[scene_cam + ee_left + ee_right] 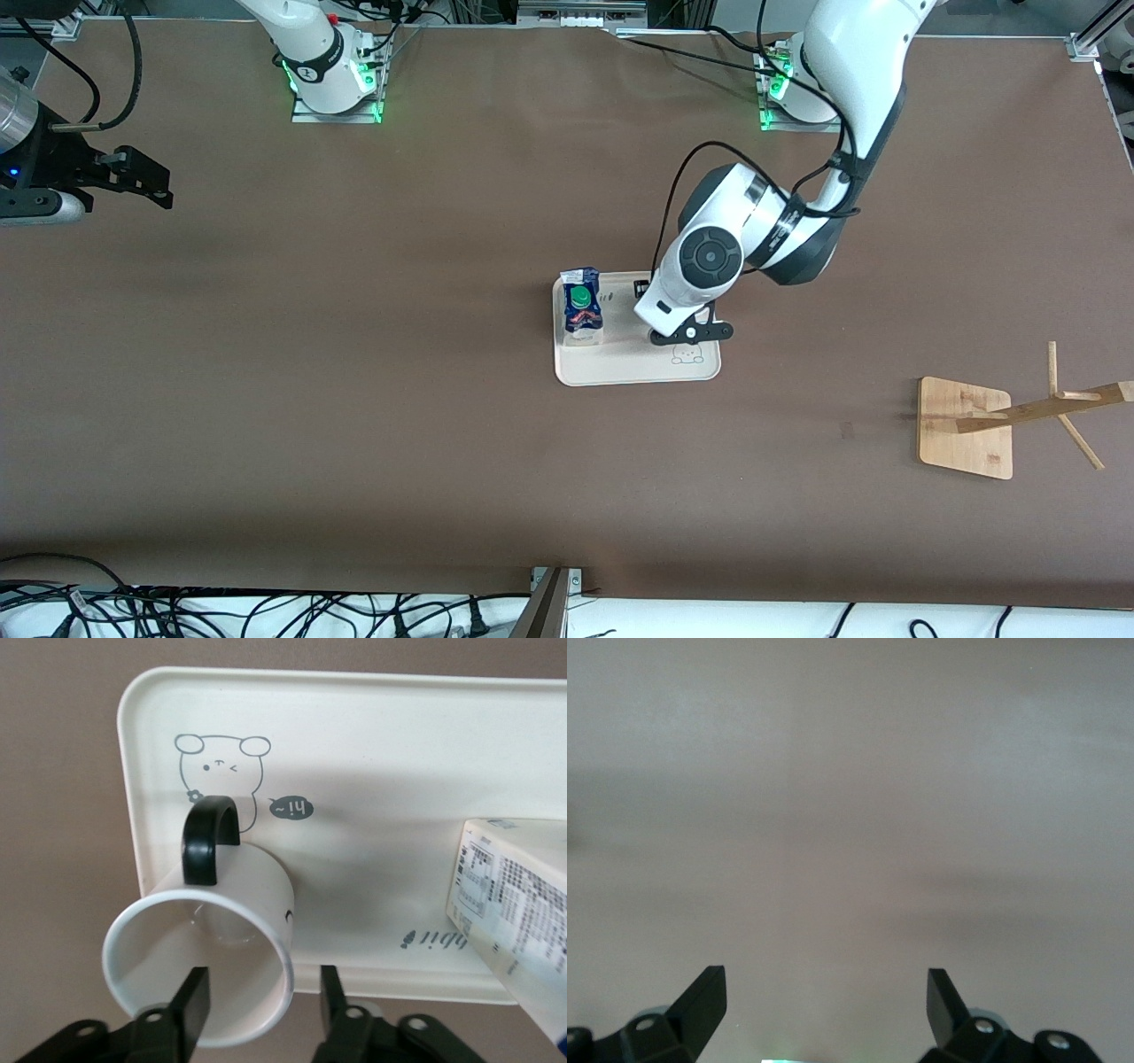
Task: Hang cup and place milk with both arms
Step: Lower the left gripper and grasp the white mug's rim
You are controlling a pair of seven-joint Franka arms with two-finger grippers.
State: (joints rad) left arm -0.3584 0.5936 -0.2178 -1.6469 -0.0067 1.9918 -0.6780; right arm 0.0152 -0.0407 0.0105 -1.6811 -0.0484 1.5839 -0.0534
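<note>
The white cup [221,921] with its black loop handle [209,837] stands on the cream tray [372,753], beside a bear drawing. My left gripper [261,1001] is open at the cup's rim: one finger [190,1001] is over the cup's mouth and the other [332,997] is outside its wall. In the front view my left hand [682,332] hides the cup. The blue and white milk carton [582,306] with a green cap stands on the tray's end toward the right arm; it also shows in the left wrist view [514,904]. My right gripper [146,182] waits open and empty over bare table [826,1001].
A wooden cup rack [966,430] with slanting pegs stands toward the left arm's end of the table, nearer the front camera than the tray [620,368]. Cables lie along the table's front edge.
</note>
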